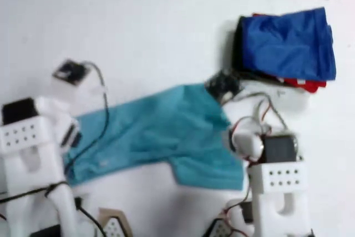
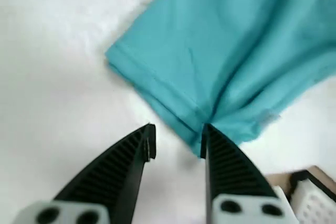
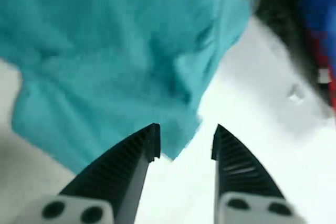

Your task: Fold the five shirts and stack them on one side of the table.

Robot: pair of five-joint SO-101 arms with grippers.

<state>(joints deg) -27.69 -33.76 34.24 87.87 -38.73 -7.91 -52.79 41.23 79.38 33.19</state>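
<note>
Mid-table shirt [image 1: 161, 131]: rumpled, unfolded between the arms.
Left gripper [image 2: 177, 140]: wide over hem corner; pinch the hem fully.
Right gripper [image 3: 184, 140]: wide at opposite edge; grip, pull taut.
Stack [image 1: 288, 43]: beside right arm.

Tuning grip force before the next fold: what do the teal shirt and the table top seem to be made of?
Teal shirt: soft matte knit, probably cotton jersey; it drapes in loose wrinkles and shows a stitched hem. Table top: smooth, white, hard-looking, possibly laminate; no visible texture.
</note>
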